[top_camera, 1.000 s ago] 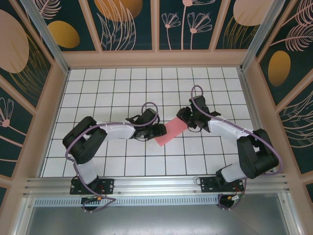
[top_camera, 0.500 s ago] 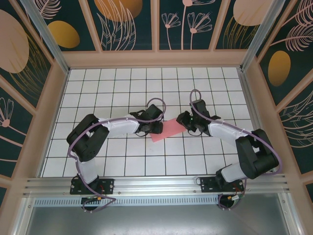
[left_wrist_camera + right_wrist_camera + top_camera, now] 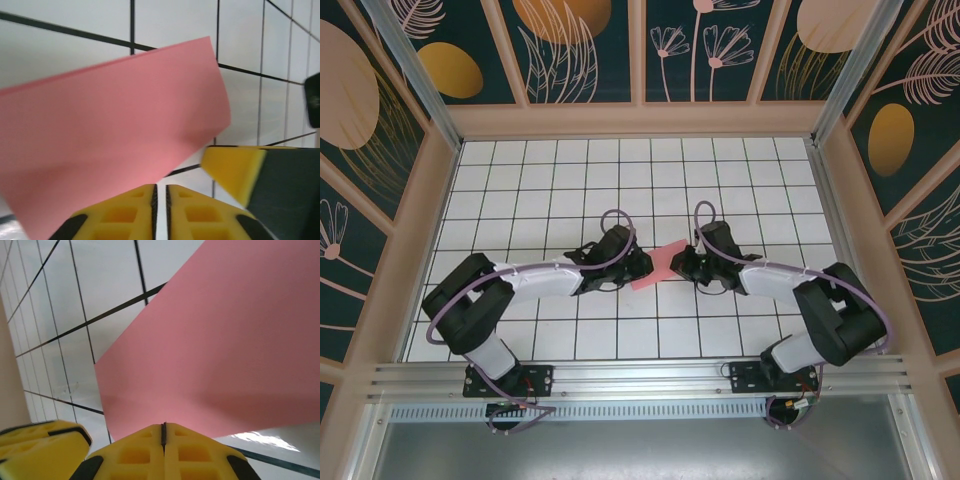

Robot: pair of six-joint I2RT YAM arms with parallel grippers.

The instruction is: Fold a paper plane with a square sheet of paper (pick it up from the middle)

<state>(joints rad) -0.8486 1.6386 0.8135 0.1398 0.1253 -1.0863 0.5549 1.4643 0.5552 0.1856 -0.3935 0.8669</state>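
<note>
Right wrist: paper (image 3: 225, 340) in right claw (image 3: 163, 426)

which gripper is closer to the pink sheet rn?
The right one: it holds the pink sheet. Left gripper is still closing near its left edge, right gripper is shut on its right edge.

No readable writing
We are reading no words, numbers or brands on or around the square sheet of paper (image 3: 655, 272).

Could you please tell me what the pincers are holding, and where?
Only the right pincer pinches the thin salmon-pink paper sheet at its right edge.
</note>
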